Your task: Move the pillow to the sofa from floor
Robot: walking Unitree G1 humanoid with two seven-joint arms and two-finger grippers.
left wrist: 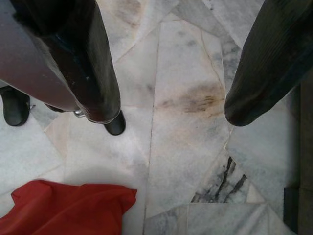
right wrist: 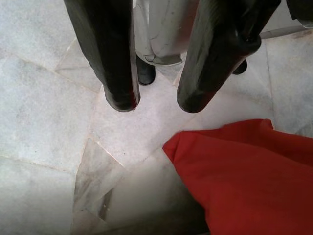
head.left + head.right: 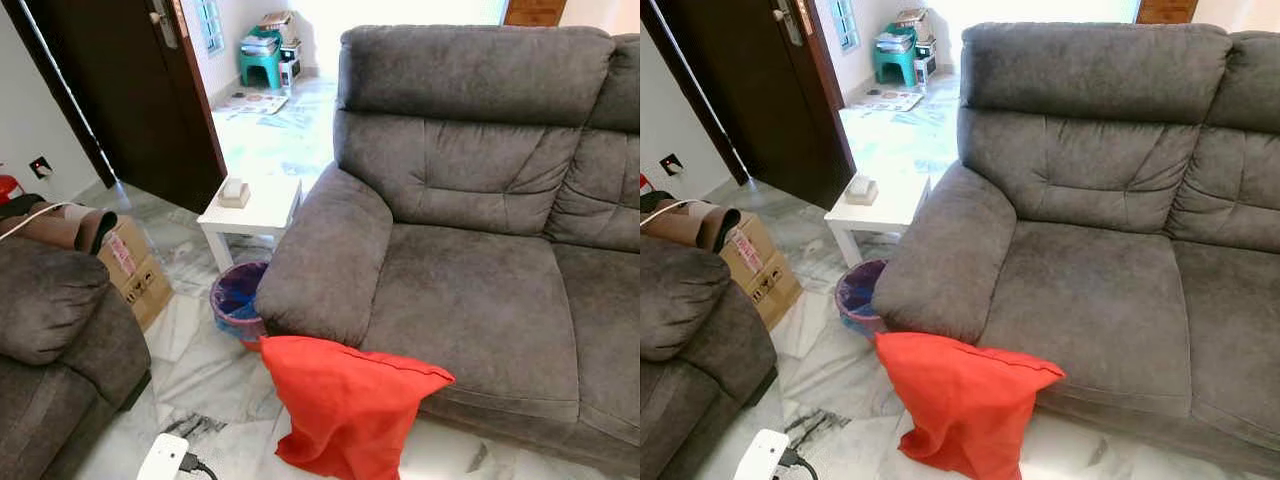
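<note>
A red pillow [image 3: 345, 405] stands on the marble floor, leaning against the front of the grey sofa [image 3: 470, 290] below its left armrest. Its top corner reaches up to the seat's front edge. In the left wrist view my left gripper [image 1: 171, 110] is open above bare floor, with an edge of the pillow [image 1: 63, 208] lying beyond it. In the right wrist view my right gripper [image 2: 156, 100] is open with a narrower gap, hanging over the floor beside the pillow [image 2: 244, 171]. Neither gripper touches the pillow.
A purple bin [image 3: 235, 300] sits beside the armrest, in front of a small white side table [image 3: 255, 210]. A second grey sofa [image 3: 55, 340] and a cardboard box [image 3: 135, 270] stand on the left. A white part of my left arm pokes into the head view. A dark door [image 3: 130, 90] stands open behind.
</note>
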